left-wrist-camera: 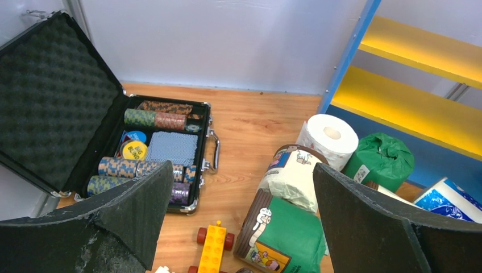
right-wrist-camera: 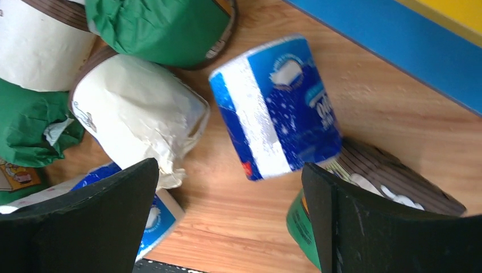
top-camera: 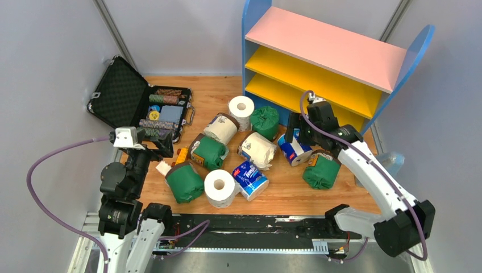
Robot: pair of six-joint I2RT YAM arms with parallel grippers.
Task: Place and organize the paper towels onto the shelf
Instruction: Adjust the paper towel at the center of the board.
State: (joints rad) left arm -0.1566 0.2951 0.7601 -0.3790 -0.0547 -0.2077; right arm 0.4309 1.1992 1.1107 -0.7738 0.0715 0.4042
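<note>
Paper towels lie scattered on the wooden table in front of the shelf (top-camera: 324, 42), which has blue sides, a pink top and two bare yellow boards. My right gripper (top-camera: 300, 133) is open and empty, above a blue-and-white roll (top-camera: 294, 152); in the right wrist view that roll (right-wrist-camera: 278, 108) lies just beyond the gripper (right-wrist-camera: 230, 219), apart from the fingers. A green roll (top-camera: 321, 172) lies beside it. My left gripper (top-camera: 165, 145) is open and empty at the left, over the table; in the left wrist view a green roll (left-wrist-camera: 284, 236) lies well beyond its fingers (left-wrist-camera: 142, 210).
An open black case (top-camera: 122, 96) of chips stands at the back left. A small yellow toy car (top-camera: 181, 155) sits by the left gripper. More rolls crowd the middle: a bare white one (top-camera: 241, 111), a cream one (top-camera: 258, 149), a green one (top-camera: 185, 182) and another bare white one (top-camera: 220, 187).
</note>
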